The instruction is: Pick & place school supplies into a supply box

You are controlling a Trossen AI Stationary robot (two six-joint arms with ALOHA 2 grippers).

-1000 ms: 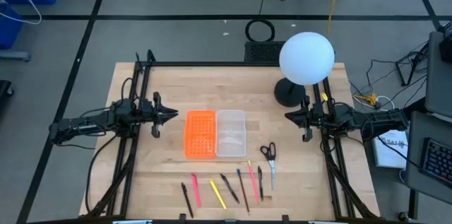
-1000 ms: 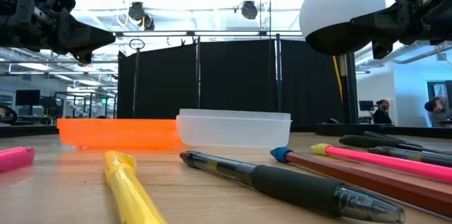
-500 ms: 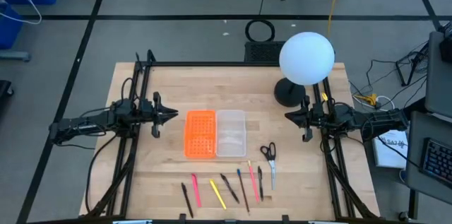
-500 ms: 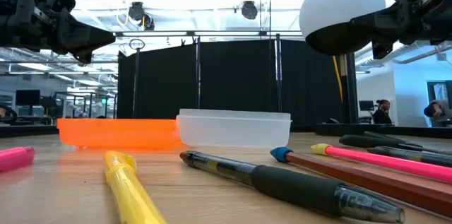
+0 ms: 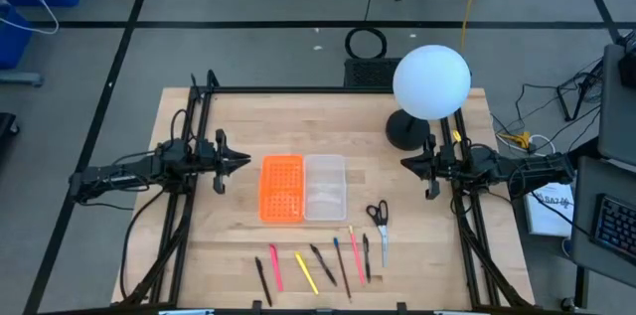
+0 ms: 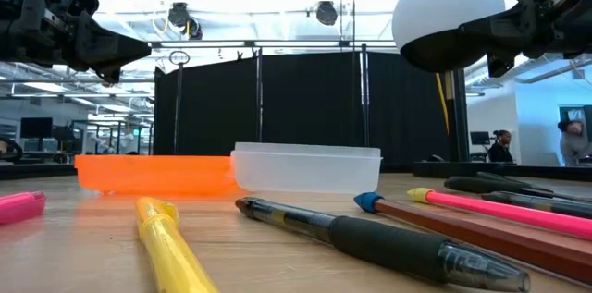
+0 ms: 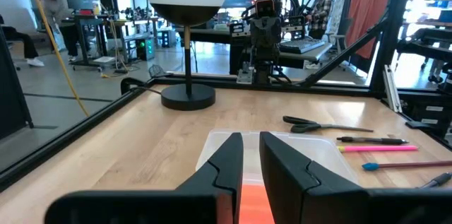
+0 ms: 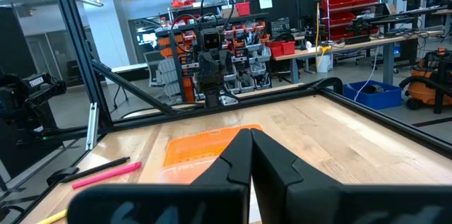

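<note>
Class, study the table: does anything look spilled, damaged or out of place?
Nothing stands out. The supply box lies open and flat, the pens and scissors lie loose beside it, unspilled.

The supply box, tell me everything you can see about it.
The supply box lies open and flat near the middle of the table, two joined plastic halves side by side. The half toward the left arm is a bright orange gridded panel; the other is a clear translucent tray with low walls and rounded corners. No pen or scissors is in it that I can make out. Neither gripper touches it, and the pens lie apart, nearer the table's front edge.
</note>
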